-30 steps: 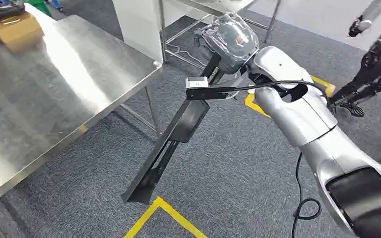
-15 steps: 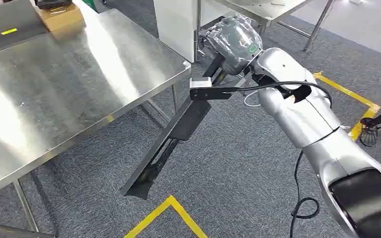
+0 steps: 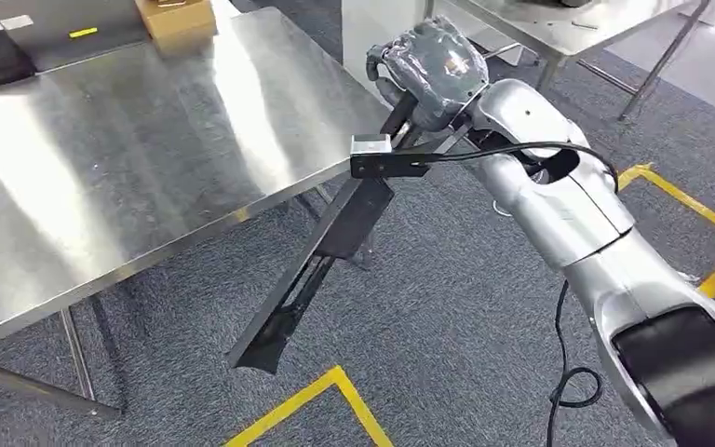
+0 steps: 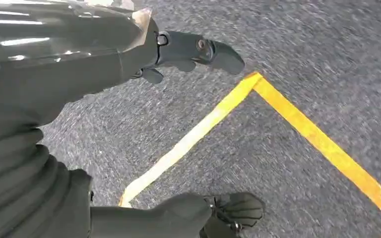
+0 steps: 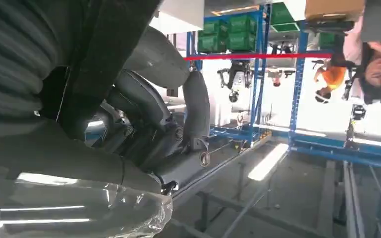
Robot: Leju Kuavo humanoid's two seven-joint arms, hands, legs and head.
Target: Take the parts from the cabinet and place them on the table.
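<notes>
My right hand, wrapped in clear plastic, grips the top end of a long black metal part. The part slants down from the hand past the near corner of the steel table, and its lower end hangs above the carpet. In the right wrist view the dark fingers curl around the black part. My left hand hangs over the carpet with thumb and fingers apart and nothing in it.
A cardboard box sits at the table's far edge. A second steel table stands beyond my right hand. Yellow tape lines mark the grey carpet. People stand by blue shelving in the right wrist view.
The whole picture has shifted, so the camera has turned: the steel table now reaches further right, under the part. My right hand keeps the same hold on the black part.
</notes>
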